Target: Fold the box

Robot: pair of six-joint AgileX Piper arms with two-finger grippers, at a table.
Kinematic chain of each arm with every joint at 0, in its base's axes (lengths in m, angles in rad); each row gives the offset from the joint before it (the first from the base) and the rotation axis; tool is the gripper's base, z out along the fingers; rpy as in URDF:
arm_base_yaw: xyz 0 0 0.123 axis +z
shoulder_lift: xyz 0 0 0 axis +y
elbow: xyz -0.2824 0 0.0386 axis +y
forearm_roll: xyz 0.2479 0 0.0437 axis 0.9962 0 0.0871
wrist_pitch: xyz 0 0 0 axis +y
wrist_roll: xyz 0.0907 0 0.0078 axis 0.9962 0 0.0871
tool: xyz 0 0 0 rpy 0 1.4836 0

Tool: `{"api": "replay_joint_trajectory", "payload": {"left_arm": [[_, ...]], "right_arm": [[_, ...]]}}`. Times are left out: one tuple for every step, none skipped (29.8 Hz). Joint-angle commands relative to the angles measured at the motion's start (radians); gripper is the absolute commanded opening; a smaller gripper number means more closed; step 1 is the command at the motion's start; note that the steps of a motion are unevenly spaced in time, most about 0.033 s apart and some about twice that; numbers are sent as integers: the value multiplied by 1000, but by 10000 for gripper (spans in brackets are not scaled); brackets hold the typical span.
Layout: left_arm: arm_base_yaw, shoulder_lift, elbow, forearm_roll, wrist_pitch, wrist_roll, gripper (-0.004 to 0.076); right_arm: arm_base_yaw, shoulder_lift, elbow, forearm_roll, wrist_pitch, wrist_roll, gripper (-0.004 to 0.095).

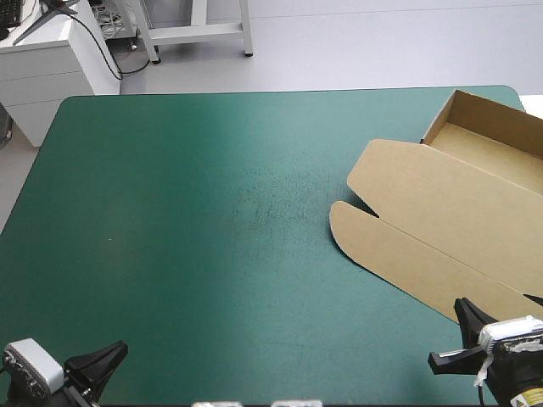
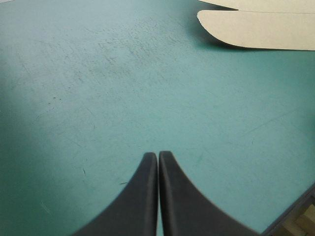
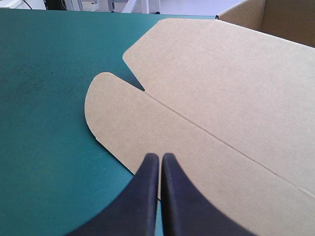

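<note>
The brown box lies on the right half of the table as an open tray at the far right, with its lid flat toward the near side and two rounded flaps pointing to the middle. My right gripper is shut and empty at the lid's near edge. In the right wrist view its tips hover well above the lid, with the tray wall far ahead. My left gripper is shut and empty at the near left corner. Its tips are over bare cover, and a lid flap is far ahead.
The teal-green cover stretches from the box to the left edge, with a scuffed patch in the middle. The table's near edge runs close beside the left gripper. A white cabinet stands beyond the far left corner.
</note>
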Motion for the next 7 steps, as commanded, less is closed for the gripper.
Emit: {"api": "replay_joint_trajectory", "payload": {"left_arm": [[-3,-6,-21,-17,-75,-7,-8],[-3,-6,-21,-17,-75,-7,-8],[-3,-6,-21,-17,-75,-7,-8],[-3,-6,-21,-17,-75,-7,-8],[-3,-6,-21,-17,-75,-7,-8],[-3,-6,-21,-17,-75,-7,-8],[-3,-6,-21,-17,-75,-7,-8]], "right_arm": [[3,14,-23,4,-76,-2,-14],[3,14,-23,4,-76,-2,-19],[3,14,-23,4,-76,-2,-19],[3,14,-23,4,-76,-2,-19],[3,14,-23,4,-76,-2,-19],[3,14,-23,4,-76,-2,-19],[3,14,-23,4,-76,-2,-19]]}}
